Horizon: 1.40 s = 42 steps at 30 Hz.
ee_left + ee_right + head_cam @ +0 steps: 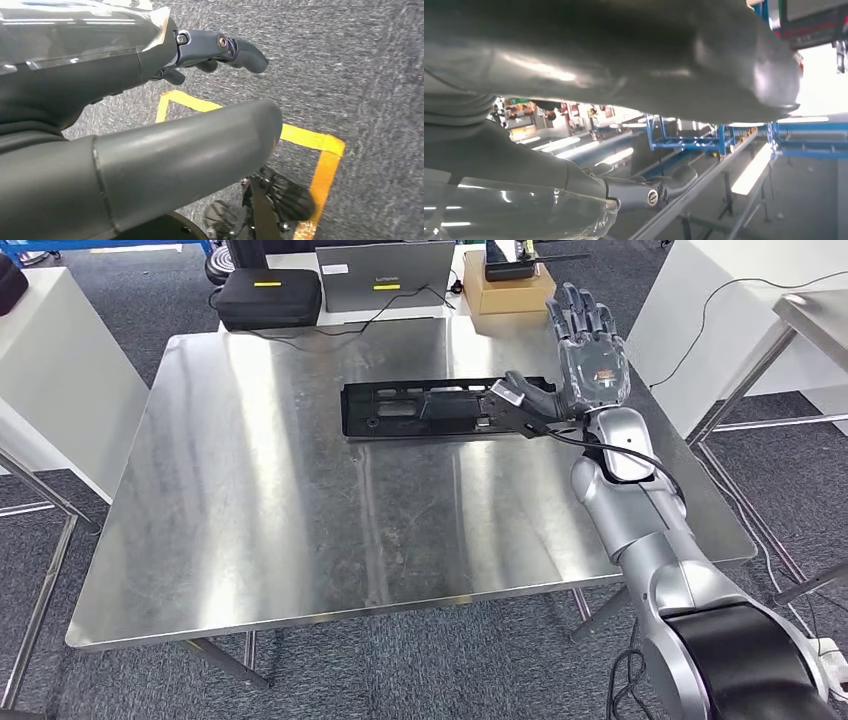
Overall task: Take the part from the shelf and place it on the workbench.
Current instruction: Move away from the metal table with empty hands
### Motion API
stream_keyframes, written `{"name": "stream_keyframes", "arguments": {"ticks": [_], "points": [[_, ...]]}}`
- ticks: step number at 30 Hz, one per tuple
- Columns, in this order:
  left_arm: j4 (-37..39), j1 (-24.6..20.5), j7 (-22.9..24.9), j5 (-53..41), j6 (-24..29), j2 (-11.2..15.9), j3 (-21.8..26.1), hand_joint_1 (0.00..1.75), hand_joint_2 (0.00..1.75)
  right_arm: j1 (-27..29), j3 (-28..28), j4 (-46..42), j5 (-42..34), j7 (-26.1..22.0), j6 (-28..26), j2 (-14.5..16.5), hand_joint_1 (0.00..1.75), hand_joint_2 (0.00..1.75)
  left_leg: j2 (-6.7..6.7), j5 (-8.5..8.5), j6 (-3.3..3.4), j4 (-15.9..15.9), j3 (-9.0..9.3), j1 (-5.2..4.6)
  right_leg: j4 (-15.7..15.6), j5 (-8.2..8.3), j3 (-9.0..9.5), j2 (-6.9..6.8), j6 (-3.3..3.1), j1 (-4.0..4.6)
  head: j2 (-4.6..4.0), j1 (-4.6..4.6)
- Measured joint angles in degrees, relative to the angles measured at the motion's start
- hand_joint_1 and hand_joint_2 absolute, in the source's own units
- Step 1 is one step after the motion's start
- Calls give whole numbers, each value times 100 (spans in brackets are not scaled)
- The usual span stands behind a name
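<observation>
A long black part [430, 411] lies flat toward the steel tabletop's [250, 520] far edge; the right robot hand [590, 355], fingers spread and empty, rises beside its right end, bare steel nearer the robot.

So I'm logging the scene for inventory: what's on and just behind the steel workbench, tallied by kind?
Black part on the workbench: 1
Black case: 1
Laptop: 1
Cardboard box: 1
Total: 4
</observation>
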Motion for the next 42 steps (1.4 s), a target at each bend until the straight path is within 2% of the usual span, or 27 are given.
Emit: {"name": "stream_keyframes", "arguments": {"ticks": [1,3,5,6,7,9,10,12,14,15,16,19,21,24,26,28,29,30,31,32,33,35,36,38,40,41,42], "points": [[0,0,0,-1,-1,-2,0,0,0,1,7,24,-4,0,-3,-1,0,0,5,25,-11,3,-33,1,-160,54,148,-8,54,-11,0,2],[0,0,0,-5,-3,-8,0,0,0,-9,20,58,-11,-4,-10,-4,0,0,12,64,-43,10,-75,-1,-979,238,685,-53,126,-25,0,4],[0,-2,0,-7,-5,-15,0,0,0,-19,32,79,-15,-13,-17,-8,0,0,15,106,-95,15,-99,-15,-1586,367,1072,-85,93,3,0,1],[0,-2,0,-8,-5,-16,0,0,0,-21,36,89,-15,-17,-22,-11,0,0,16,132,-125,18,-111,-20,-1681,382,1122,-87,51,16,0,-2],[0,-1,0,-8,-5,-20,0,0,0,-21,40,99,-15,-21,-27,-14,0,0,16,161,-158,17,-121,-21,-1677,423,1119,-77,13,30,0,-6],[1,2,0,-8,-3,-20,0,0,0,-28,50,125,-17,-37,-33,-16,0,0,-3,125,-231,62,-166,-7,-1720,480,1084,-75,-88,-12,0,-6],[2,3,0,-8,-1,-21,0,0,0,-33,59,134,-21,-50,-33,-12,0,0,-21,4,-276,174,-217,5,-1737,519,1060,-77,-149,-31,0,-19],[2,3,5,-7,8,-21,0,0,0,-42,93,145,-30,-73,-33,3,0,0,-57,-436,-367,725,-419,40,-1749,594,985,-77,-235,-49,0,-50],[2,3,21,-6,31,-21,0,0,0,-20,148,149,-37,-77,-33,17,0,0,-64,-803,-430,1407,-633,81,-1746,669,882,-73,-254,-51,0,-72],[2,3,29,-6,43,-21,0,0,0,2,180,149,-41,-77,-34,21,0,0,-63,-841,-449,1552,-638,99,-1743,707,830,-70,-243,-54,0,-75],[2,2,36,-6,53,-20,-1,0,0,26,205,148,-45,-77,-36,23,0,0,-63,-773,-461,1482,-532,117,-1738,742,784,-65,-224,-60,0,-79],[1,-4,40,-6,58,-20,-1,0,0,53,234,138,-54,-79,-42,23,0,0,-87,-430,-456,420,207,147,-1716,824,687,-53,-132,-79,0,-82],[0,-6,41,-6,60,-22,0,0,0,47,242,125,-61,-78,-49,31,0,0,-129,-380,-399,30,440,117,-1707,881,655,-53,-49,-72,0,-74],[0,-7,42,-6,62,-25,0,0,0,47,267,119,-65,-78,-55,35,0,0,-118,-287,-246,-1,371,78,-1697,926,598,-56,72,-81,0,-57],[0,-11,42,-6,63,-26,0,0,0,47,285,117,-66,-78,-56,26,0,0,-89,-175,-120,-34,282,79,-1376,668,426,-59,50,-93,0,-24],[0,-12,42,-6,63,-26,-1,0,0,53,299,117,-67,-78,-57,18,0,0,-74,-77,-55,-33,158,58,-637,221,156,-61,-12,-93,0,15],[0,-11,42,-6,63,-27,-1,0,0,61,305,118,-67,-78,-57,16,0,0,-69,-30,-40,-31,94,41,-272,60,51,-61,-14,-89,0,25],[0,-11,42,-6,63,-27,-1,0,0,71,310,119,-67,-78,-57,16,0,0,-63,19,-31,-29,29,22,-65,-7,33,-61,4,-83,0,29],[0,-11,42,-6,63,-27,-1,0,0,80,315,119,-67,-78,-57,16,0,0,-60,65,-26,-27,-32,3,-70,13,122,-62,32,-74,0,31],[0,-11,42,-6,63,-28,0,0,0,84,319,117,-67,-77,-57,16,0,0,-59,109,-24,-27,-84,-18,-305,100,330,-62,53,-60,0,31],[-1,-11,42,-6,63,-32,0,0,0,79,323,115,-67,-77,-57,16,0,0,-58,151,-26,-26,-127,-35,-720,198,634,-63,48,-35,0,32],[-3,-12,42,-6,63,-45,0,0,0,55,330,107,-68,-78,-59,19,0,0,-54,226,-55,-26,-184,-64,-1506,280,1170,-86,-38,29,0,20],[-5,-13,42,-6,63,-51,0,0,0,46,334,102,-68,-79,-60,21,0,0,-48,262,-79,-28,-199,-66,-1721,286,1302,-98,-80,58,0,21],[-7,-13,48,-6,67,-59,0,0,0,44,341,94,-69,-79,-61,25,0,0,-38,322,-130,-40,-210,-51,-1792,319,1309,-113,-116,86,0,24],[-7,-13,56,-6,80,-63,0,0,0,63,352,90,-67,-79,-61,27,0,0,-43,335,-186,-41,-227,-44,-1846,386,1279,-118,-173,59,0,39],[-7,-12,60,-5,94,-63,-1,0,0,78,364,78,-66,-79,-61,33,0,0,-55,248,-226,14,-257,-37,-1873,438,1260,-124,-218,34,0,39],[-7,-11,65,-4,113,-62,-1,0,0,103,383,49,-64,-78,-61,41,0,0,-68,70,-273,166,-316,-22,-1900,496,1230,-130,-259,7,0,27]]}}
